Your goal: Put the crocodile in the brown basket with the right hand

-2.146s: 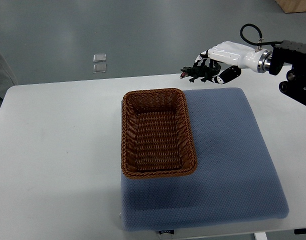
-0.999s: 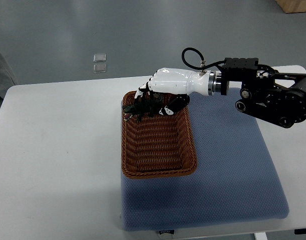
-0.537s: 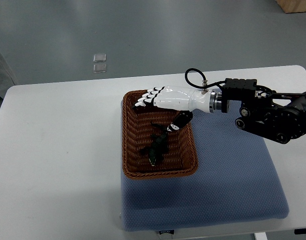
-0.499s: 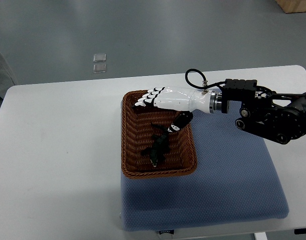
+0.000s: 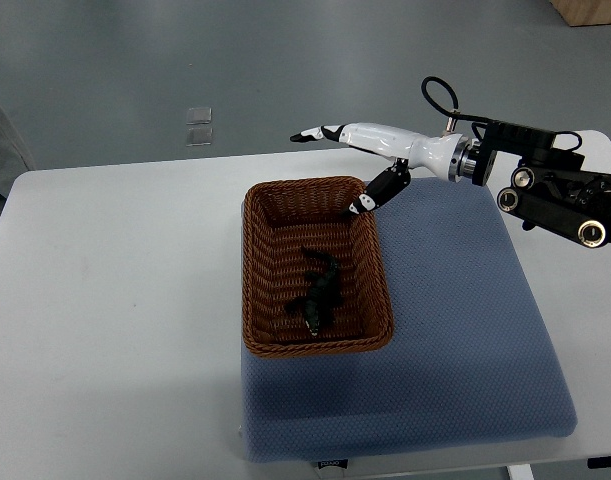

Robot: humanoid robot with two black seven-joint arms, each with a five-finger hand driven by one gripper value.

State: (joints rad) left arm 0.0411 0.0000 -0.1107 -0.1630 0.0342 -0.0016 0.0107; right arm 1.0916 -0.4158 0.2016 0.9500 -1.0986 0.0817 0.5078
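Observation:
A dark green toy crocodile point(image 5: 321, 294) lies inside the brown wicker basket point(image 5: 257, 280), toward its near part. My right hand point(image 5: 335, 165) hovers above the basket's far right corner, seen edge-on, fingers stretched out and holding nothing. Its arm point(image 5: 545, 185) comes in from the right edge. The left hand does not show.
The basket stands on a blue padded mat point(image 5: 465, 340) that covers the right part of the white table point(image 5: 115, 300). Two small clear squares point(image 5: 198, 125) lie on the grey floor beyond the table.
The hand carried the crocodile over the basket, let it go so it dropped inside, and has since moved back to the right, empty.

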